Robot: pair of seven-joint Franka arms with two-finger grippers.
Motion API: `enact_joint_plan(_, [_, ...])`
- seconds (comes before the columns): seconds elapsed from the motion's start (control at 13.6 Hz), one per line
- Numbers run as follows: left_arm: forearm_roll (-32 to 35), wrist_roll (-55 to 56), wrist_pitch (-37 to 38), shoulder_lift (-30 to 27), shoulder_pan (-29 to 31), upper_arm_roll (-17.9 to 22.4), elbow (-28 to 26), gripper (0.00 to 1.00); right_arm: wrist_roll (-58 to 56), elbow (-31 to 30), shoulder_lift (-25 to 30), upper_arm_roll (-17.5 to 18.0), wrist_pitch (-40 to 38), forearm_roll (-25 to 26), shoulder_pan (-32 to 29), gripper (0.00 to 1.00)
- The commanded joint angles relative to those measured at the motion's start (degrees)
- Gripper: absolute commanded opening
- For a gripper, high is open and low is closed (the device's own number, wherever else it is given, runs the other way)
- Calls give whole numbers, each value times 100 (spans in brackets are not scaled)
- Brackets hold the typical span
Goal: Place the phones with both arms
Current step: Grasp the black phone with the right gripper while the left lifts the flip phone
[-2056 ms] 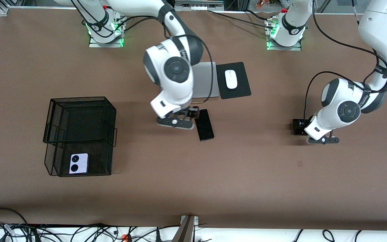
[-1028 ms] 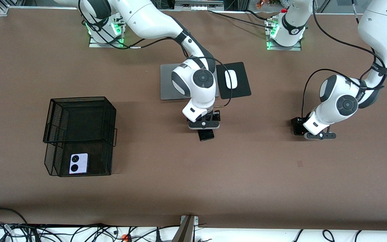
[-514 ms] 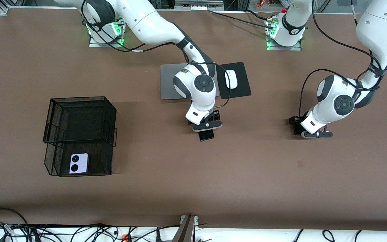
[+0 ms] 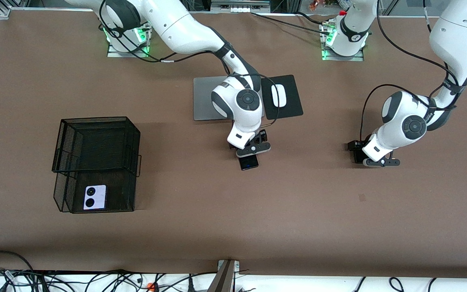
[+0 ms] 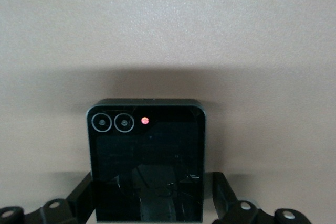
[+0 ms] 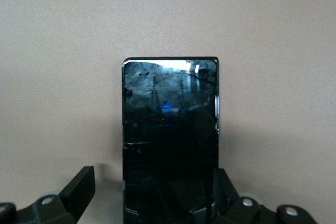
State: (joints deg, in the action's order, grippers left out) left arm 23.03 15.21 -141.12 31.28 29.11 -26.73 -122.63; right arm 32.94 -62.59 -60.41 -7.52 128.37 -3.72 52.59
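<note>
The long black slab phone (image 4: 249,162) lies flat near the table's middle, nearer the front camera than the laptop. My right gripper (image 4: 255,142) is low over it and open. In the right wrist view the slab (image 6: 170,119) lies between the fingers (image 6: 79,187), with a gap at one finger. The small squarish black phone (image 4: 356,154) lies toward the left arm's end. My left gripper (image 4: 364,155) is down around it and open. In the left wrist view that phone (image 5: 147,150) sits between the fingers (image 5: 223,192). The white-lavender phone (image 4: 94,197) lies in the black wire basket (image 4: 95,119).
A silver laptop (image 4: 207,99) lies closed near the middle, partly under the right arm. Beside it a white mouse (image 4: 278,95) rests on a black pad (image 4: 288,109). The basket stands toward the right arm's end. Cables run along the table's front edge.
My right arm swung from beside the slab to over it and came down, covering most of it. My left gripper shifted slightly over the small black phone.
</note>
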Motion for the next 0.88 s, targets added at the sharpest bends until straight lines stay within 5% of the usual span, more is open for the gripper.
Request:
enact_joint_plan(0.0, [158, -70, -82, 19, 69, -7, -33, 49, -42, -77, 29, 49, -14, 205, -30, 100])
enact_joint_plan(0.15, [158, -88, -65, 1, 121, -7, 2, 32, -7, -226, 29, 49, 12, 302, -29, 100])
enact_joint_plan(0.59, [158, -140, 329, -604, 130, -77, 142, 34, 46, -271, 3, 58, 39, 241, -21, 100])
enact_joint_plan(0.66, [158, -245, 609, -657, 130, -95, 290, 35, 37, -271, 11, 58, 39, 223, -47, 88])
enact_joint_plan(0.81, [88, -500, 1329, -754, 130, -226, 703, 35, 116, -253, 47, 58, -13, 214, -56, 29])
